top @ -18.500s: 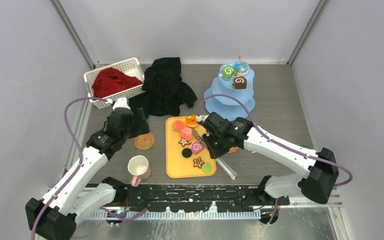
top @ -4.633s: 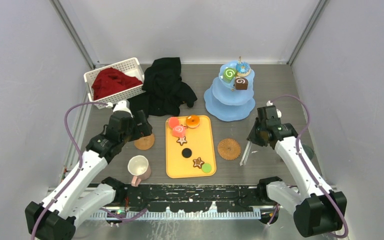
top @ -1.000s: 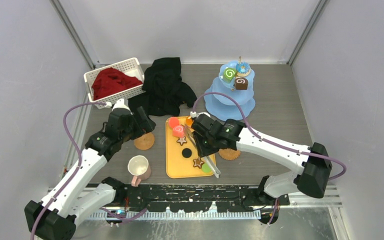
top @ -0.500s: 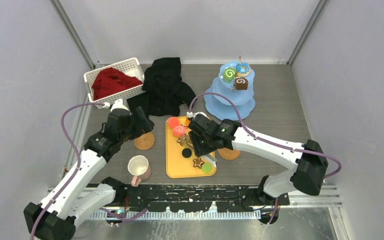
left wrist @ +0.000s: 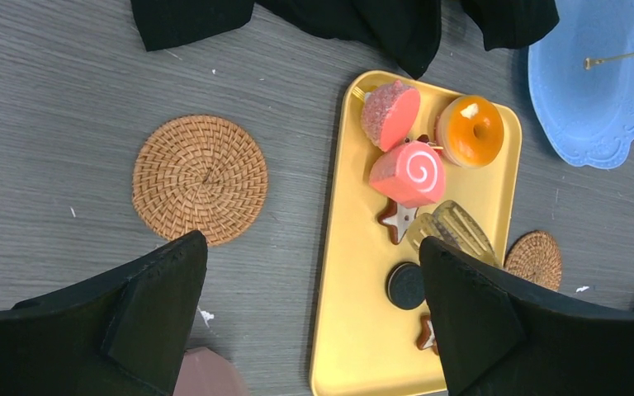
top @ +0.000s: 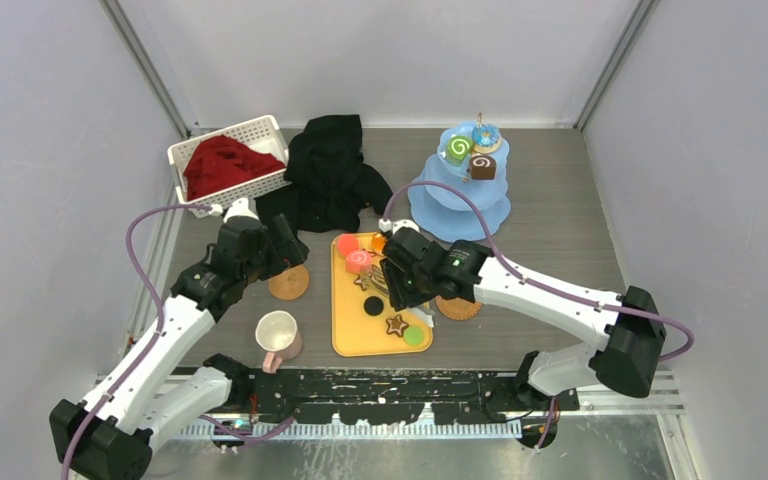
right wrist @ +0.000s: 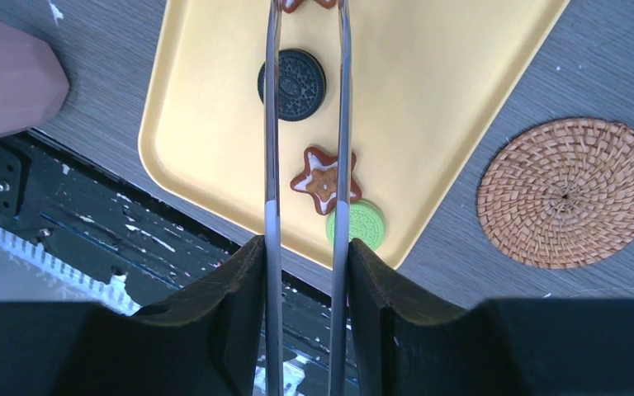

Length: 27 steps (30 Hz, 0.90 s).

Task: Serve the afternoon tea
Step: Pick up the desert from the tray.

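Note:
My right gripper (top: 401,281) is shut on metal tongs (right wrist: 343,124) and holds them over the yellow tray (top: 407,262). The tong tips (left wrist: 454,232) sit beside a star cookie (left wrist: 398,221) and the pink swirl roll (left wrist: 409,174). A red sweet (left wrist: 390,114), orange donut (left wrist: 469,131), black cookie (right wrist: 291,84), second star cookie (right wrist: 324,180) and green cookie (right wrist: 357,223) also lie on the tray. The pale-blue stand (top: 459,192) carries a green swirl roll (top: 457,146), blue donut (top: 485,135) and brown cube (top: 480,166). My left gripper (left wrist: 309,243) is open and empty. The cream mug (top: 278,335) stands near left. The grey mug is out of view.
Woven coasters lie left (top: 288,283) and right (top: 457,306) of the tray. A white basket with red cloth (top: 228,165) and a black cloth (top: 330,175) lie at the back. Grey walls close in both sides.
My right gripper has shifted the tongs a little left and toward the far half of the tray. The left arm has barely moved.

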Available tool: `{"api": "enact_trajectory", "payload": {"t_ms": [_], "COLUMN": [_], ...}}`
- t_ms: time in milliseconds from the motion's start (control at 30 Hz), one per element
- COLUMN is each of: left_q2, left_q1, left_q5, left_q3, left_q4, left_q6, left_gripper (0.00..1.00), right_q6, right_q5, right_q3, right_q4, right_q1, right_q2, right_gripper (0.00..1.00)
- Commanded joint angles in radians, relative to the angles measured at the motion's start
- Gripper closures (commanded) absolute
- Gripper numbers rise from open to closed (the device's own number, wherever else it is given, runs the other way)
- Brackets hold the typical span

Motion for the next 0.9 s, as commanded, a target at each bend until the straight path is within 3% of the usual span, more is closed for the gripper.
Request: {"api": "enact_trajectory", "payload": {"t_ms": [0, 867], "left_q2": [0.014, 0.026], "left_q1": [0.004, 0.003], "left_q5": [-0.005, -0.015], "left_q3": [0.037, 0.082], "left_q4": [0.023, 0.013], "left_q6": [0.006, 0.096], "left_gripper": [0.01, 0.01], "right_q6": [0.002, -0.087], "right_q5": [0.037, 0.092], "right_q3": [0.010, 0.017], "right_q4": [0.057, 0.140], "right_q1": [-0.004, -0.013], "right_q2": [-0.055, 0.047], "right_gripper": [0.56, 0.52]}}
